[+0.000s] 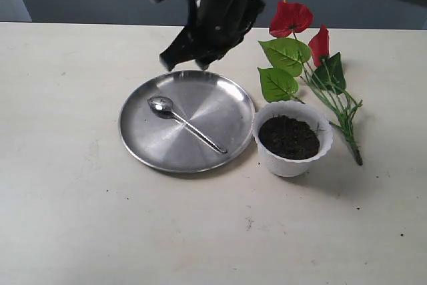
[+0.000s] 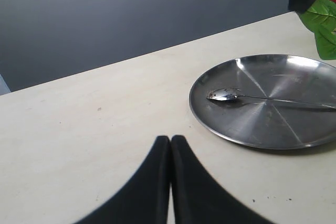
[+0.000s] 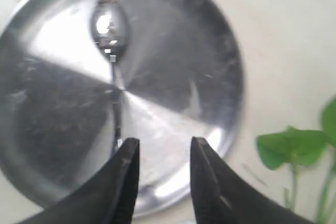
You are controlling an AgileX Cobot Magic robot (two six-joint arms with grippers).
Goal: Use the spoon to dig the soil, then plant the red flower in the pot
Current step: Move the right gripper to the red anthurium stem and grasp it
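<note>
The silver spoon (image 1: 183, 119) (image 2: 262, 98) (image 3: 113, 51) lies inside the round steel plate (image 1: 137, 141), bowl toward the far left. To the plate's right stands the white scalloped pot (image 1: 293, 165), filled with dark soil (image 1: 289, 137). The red flower (image 1: 291, 18) lies flat on the table behind and right of the pot, its stems running toward the front right. My right gripper (image 1: 185, 63) (image 3: 160, 142) hangs open above the plate's far rim, short of the spoon's handle end, with nothing between its fingers. My left gripper (image 2: 170, 139) is shut and empty over bare table left of the plate; the exterior view does not show it.
The beige table (image 1: 80, 218) ends at a dark wall behind. Green leaves (image 2: 323, 24) (image 3: 291, 148) of the flower lie just past the plate's rim (image 2: 252, 140) (image 3: 231, 51). The right arm's black body (image 1: 220, 5) looms over the back of the plate.
</note>
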